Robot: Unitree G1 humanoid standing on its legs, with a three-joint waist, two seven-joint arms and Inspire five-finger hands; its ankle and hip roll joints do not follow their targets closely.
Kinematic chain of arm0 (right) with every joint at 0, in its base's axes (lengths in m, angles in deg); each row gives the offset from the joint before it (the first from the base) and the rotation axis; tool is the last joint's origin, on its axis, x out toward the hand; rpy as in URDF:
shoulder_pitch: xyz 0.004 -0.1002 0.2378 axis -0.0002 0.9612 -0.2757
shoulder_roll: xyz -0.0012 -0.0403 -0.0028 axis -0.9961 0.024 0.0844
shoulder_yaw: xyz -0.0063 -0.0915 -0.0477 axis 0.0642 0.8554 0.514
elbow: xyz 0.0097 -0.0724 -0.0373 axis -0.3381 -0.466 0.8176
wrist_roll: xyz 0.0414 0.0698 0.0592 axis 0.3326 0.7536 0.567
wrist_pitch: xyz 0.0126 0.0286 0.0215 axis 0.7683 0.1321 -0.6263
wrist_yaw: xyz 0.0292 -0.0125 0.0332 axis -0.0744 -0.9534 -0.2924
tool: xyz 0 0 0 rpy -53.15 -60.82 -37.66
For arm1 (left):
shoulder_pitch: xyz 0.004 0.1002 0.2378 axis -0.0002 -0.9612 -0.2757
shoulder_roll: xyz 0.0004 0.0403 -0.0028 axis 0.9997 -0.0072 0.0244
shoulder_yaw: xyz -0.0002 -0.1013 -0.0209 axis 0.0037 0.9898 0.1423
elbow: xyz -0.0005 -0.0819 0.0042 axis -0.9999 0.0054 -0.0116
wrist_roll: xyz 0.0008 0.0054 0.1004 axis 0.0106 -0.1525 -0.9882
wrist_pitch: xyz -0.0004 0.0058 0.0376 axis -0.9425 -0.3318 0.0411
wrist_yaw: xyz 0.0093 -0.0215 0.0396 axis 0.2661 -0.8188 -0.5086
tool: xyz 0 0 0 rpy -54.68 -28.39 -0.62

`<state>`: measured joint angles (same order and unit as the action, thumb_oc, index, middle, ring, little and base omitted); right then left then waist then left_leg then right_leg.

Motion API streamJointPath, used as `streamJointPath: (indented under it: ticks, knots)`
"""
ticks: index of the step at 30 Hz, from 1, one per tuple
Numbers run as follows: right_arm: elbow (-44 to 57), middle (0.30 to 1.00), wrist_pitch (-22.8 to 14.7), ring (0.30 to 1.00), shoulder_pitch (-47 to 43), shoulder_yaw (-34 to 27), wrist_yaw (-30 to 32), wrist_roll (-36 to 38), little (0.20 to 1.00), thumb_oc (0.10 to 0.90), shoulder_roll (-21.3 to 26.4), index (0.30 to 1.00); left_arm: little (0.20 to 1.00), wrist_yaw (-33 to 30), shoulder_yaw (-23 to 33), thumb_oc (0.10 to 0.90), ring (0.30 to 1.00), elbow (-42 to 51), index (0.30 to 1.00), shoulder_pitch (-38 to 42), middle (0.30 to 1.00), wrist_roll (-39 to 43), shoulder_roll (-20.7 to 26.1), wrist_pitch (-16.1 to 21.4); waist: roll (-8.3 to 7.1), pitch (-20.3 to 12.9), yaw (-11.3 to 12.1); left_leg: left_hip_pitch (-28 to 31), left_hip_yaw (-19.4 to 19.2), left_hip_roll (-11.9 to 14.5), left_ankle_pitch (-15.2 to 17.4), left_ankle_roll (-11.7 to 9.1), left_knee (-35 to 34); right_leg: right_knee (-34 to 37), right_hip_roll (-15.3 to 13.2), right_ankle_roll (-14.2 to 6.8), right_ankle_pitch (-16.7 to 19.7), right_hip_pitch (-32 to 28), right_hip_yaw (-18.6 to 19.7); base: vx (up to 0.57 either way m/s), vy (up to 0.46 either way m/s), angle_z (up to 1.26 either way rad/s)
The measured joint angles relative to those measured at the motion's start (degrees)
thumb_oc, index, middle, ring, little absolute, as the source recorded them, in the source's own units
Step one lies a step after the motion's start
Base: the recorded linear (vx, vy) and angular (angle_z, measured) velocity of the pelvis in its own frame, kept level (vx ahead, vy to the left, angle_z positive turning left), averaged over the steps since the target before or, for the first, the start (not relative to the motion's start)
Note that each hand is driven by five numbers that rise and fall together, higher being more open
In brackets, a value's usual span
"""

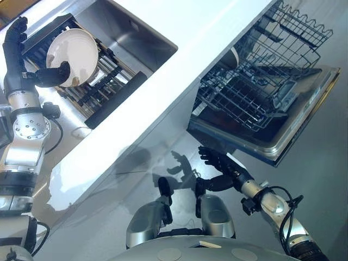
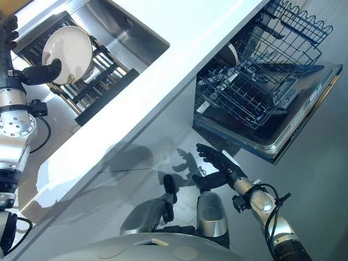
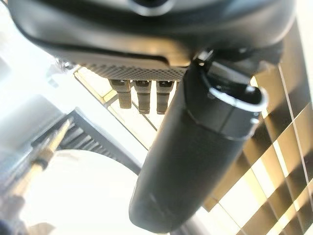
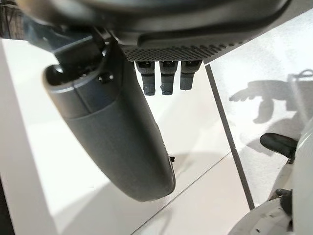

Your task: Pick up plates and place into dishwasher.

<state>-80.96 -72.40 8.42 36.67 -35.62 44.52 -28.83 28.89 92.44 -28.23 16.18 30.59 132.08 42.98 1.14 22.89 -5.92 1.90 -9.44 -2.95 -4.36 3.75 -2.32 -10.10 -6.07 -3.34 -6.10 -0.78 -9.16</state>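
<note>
The plate (image 1: 73, 54) looks like smooth, glossy cream ceramic, lying on a black rack (image 1: 95, 89) of thin dark bars inside a brushed, satin steel sink (image 1: 138, 41). The surface (image 1: 179, 70) is smooth glossy white. At two o'clock, the dishwasher basket (image 1: 255, 81) is dark coated wire over a shiny metal door (image 1: 283, 138); the floor (image 1: 109, 217) is polished and reflective.

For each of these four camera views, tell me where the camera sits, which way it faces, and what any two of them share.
Left eye view: on the head, looking down at the steel sink, the round white plate on the black dish rack, the open dishwasher's wire rack; both hands show.
Right eye view: beside it, same scene.
Left wrist view: on the left arm, looking along the left hand at the white plate.
Right wrist view: on the right arm, looking along the right hand at the floor.
Shared: the left wrist view and both eye views show the plate.
</note>
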Motion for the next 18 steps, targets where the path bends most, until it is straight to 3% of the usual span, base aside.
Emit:
streamJointPath:
  ticks: [8, 18]
  knots:
    - [0.0, 0.900, 0.0, 0.900, 2.6, -0.1, -0.5, -1.0, 0.900, 0.800, -1.1, 0.900, 0.900, 8.1, 1.3, 0.800, 0.900, 1.6, 0.900, -4.4, 0.900, 0.0, 0.0, -0.4, -0.73, -4.1, 0.9, 0.5, 1.3, -0.1, -0.1, 0.0, 0.0, 0.6, -0.1, -0.1, 0.0, -1.4, -0.8, -0.02, -0.069, 0.09]
    - [0.0, 0.900, 0.0, 0.900, 3.5, -0.1, -0.6, -1.0, 0.900, 0.800, -1.6, 0.900, 0.900, 13.5, 0.2, 0.800, 0.900, 6.0, 0.900, -5.0, 0.900, 0.0, 0.0, -1.5, -0.90, -5.9, 0.3, 0.5, 1.6, -0.1, -0.4, -0.1, -0.1, 0.9, 0.1, -0.1, 0.0, -1.6, -0.8, 0.00, -0.055, 0.02]
